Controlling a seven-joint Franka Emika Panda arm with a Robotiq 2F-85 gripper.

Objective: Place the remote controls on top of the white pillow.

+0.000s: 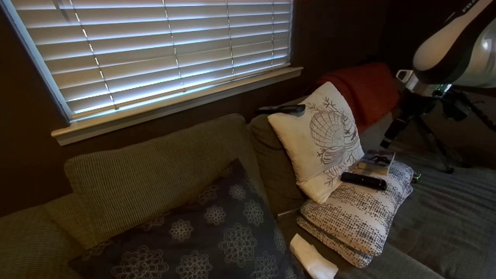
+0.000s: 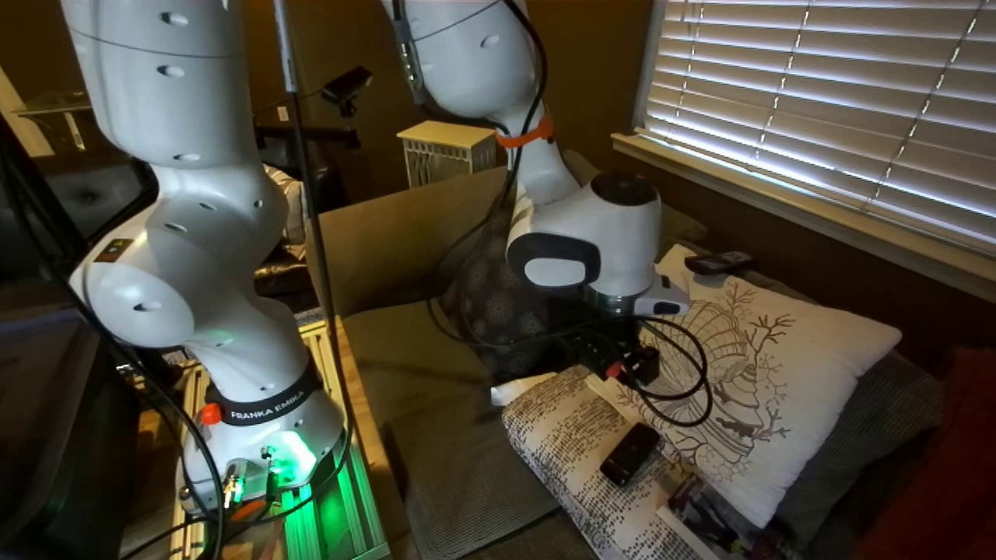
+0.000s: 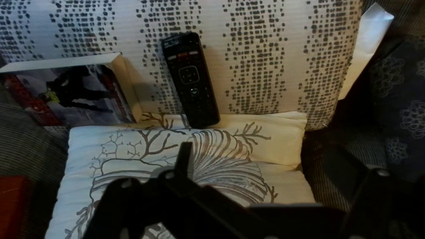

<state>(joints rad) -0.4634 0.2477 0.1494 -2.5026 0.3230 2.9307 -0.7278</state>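
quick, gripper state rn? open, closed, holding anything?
Gripper: open, jaws well apart in the wrist view, holding nothing.

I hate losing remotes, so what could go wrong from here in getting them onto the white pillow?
The white pillow leans at a slope, so anything laid on its face might slide off.
The book lies close beside the remote on the dotted cushion, so the open hand may bump it while reaching in.
Another remote lies at the pillow's upper edge; jostling the pillow might send it tumbling.
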